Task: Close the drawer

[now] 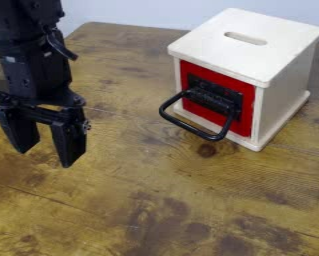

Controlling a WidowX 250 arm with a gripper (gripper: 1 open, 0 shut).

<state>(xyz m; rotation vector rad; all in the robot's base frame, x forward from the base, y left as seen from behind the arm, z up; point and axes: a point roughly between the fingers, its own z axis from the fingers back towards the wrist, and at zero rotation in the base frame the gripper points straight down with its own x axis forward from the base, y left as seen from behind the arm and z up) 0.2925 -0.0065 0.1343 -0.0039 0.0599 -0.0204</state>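
Red drawer (213,97), cream cube (262,50), black handle (190,121).

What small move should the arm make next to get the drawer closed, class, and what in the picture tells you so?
Probably swing the gripper right, toward the drawer. It hangs open and empty over the table, well left of the cube, touching nothing. The red front and its wire handle face it, so a push from that side should work.
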